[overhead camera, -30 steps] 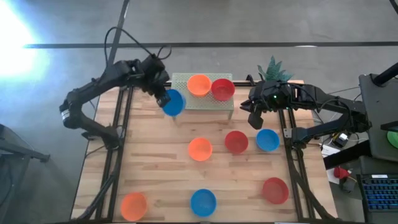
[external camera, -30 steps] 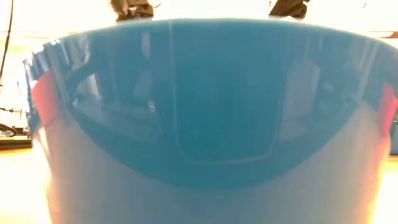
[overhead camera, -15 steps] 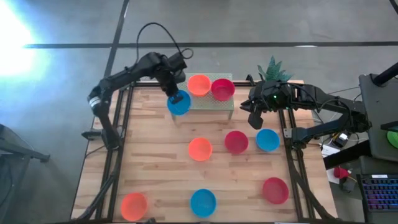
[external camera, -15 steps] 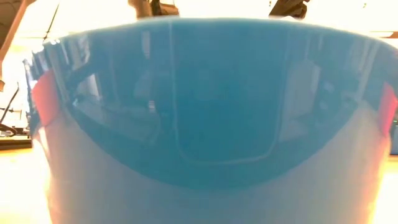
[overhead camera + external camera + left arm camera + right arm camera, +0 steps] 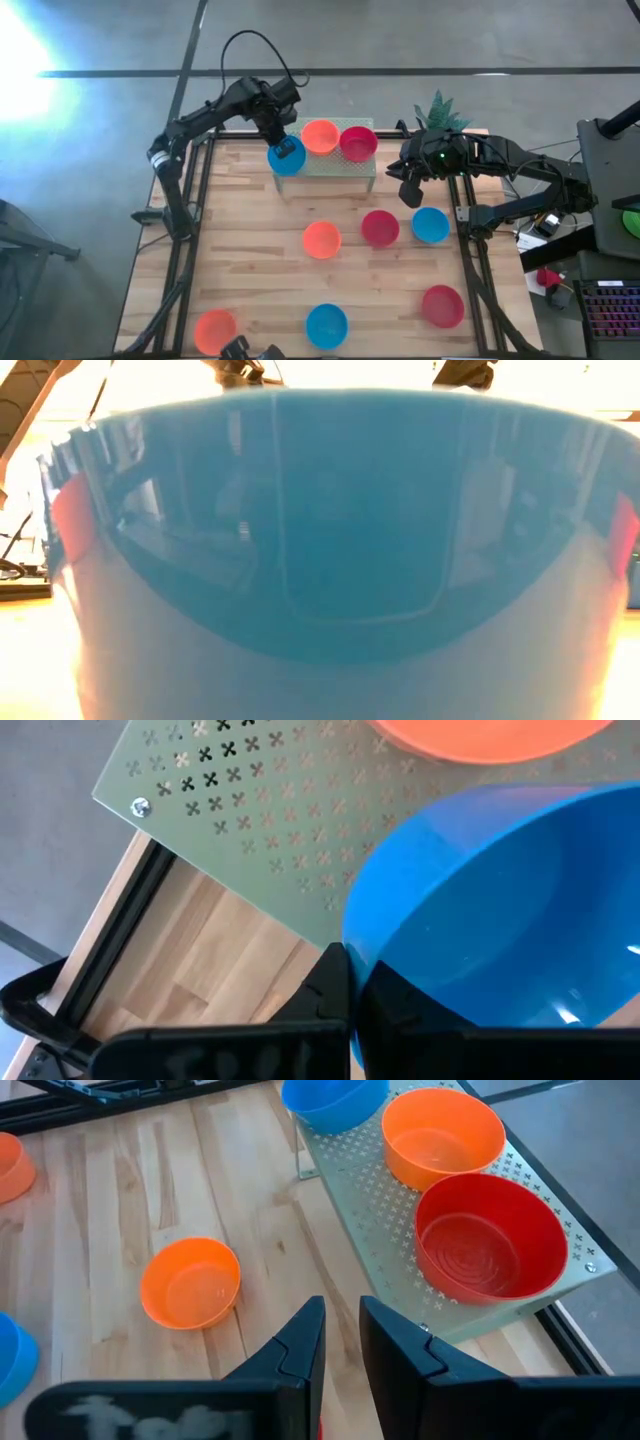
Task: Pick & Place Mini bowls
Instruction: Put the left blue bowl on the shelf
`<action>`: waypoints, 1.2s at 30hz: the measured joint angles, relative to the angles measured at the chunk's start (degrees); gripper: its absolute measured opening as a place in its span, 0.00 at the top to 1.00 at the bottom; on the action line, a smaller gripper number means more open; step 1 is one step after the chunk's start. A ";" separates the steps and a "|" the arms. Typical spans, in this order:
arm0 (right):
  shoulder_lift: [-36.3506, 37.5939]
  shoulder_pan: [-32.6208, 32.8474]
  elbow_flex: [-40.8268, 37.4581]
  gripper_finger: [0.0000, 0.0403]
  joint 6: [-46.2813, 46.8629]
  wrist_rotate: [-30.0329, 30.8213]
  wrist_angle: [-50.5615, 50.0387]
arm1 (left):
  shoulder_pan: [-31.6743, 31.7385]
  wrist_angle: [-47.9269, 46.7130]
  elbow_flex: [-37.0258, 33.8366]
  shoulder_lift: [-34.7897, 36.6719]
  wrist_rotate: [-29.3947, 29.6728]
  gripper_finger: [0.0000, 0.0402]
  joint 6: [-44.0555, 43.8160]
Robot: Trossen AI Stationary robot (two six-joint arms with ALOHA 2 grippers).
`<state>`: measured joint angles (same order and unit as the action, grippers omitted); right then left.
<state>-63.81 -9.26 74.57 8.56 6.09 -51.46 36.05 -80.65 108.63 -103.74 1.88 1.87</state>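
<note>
from above, a pale green perforated shelf (image 5: 350, 165) stands at the far edge of the wooden table (image 5: 250, 260). the left gripper (image 5: 283, 150) is at the shelf's left end, its fingers clamped on the rim of a blue bowl (image 5: 288, 158) that sits over that end. beside it on the shelf stand an orange bowl (image 5: 320, 136) and then a red bowl (image 5: 357, 143). the right gripper (image 5: 411, 192) hangs just off the shelf's right end, holding nothing. on the table nearer than the shelf lie an orange bowl (image 5: 321, 239), a red one (image 5: 380, 228) and a blue one (image 5: 430, 224) in a row, and well nearer still an orange one (image 5: 215, 327), a blue one (image 5: 326, 324) and a red one (image 5: 442, 305). a small green plant (image 5: 438, 108) stands just right of the shelf.

in the low view the near blue bowl's wall (image 5: 330, 510) fills almost everything.

in the left wrist view the dark fingers (image 5: 325, 995) pinch the blue bowl's rim (image 5: 480, 910) above the shelf's corner (image 5: 230, 800).

in the right wrist view the two fingers (image 5: 300, 1345) stand a little apart with nothing between them, and the shelf (image 5: 360, 1220) carries all three bowls: blue (image 5: 333, 1100), orange (image 5: 442, 1135), red (image 5: 490, 1235).
</note>
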 joint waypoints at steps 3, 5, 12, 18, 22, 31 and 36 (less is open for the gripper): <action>0.00 0.00 0.00 0.84 -0.85 -0.01 0.00 | -0.02 0.03 -0.15 -0.15 0.01 1.00 0.00; 0.00 0.00 0.00 0.84 -0.87 0.00 0.00 | 0.02 -0.02 -0.15 -0.28 0.08 1.00 0.14; 0.00 0.00 0.00 0.84 -1.24 0.00 -0.02 | 0.04 0.07 -0.15 -0.37 1.17 0.99 1.09; 0.00 -0.02 0.00 0.84 -1.29 0.00 -0.04 | 0.04 0.21 -0.15 -0.37 1.21 0.99 1.11; 0.00 0.00 0.00 0.84 -1.29 0.00 -0.04 | 0.04 0.59 -0.17 -0.37 1.21 0.99 0.98; 0.00 -0.02 0.00 0.84 -1.29 -0.01 -0.05 | 0.02 0.69 -0.19 -0.37 1.21 0.99 0.78; 0.00 0.00 0.00 0.84 -1.29 -0.01 -0.05 | 0.02 0.69 -0.19 -0.37 1.21 0.99 0.67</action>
<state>-63.81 -9.26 74.56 7.27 6.08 -51.52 36.07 -79.96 108.44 -104.12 3.09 2.55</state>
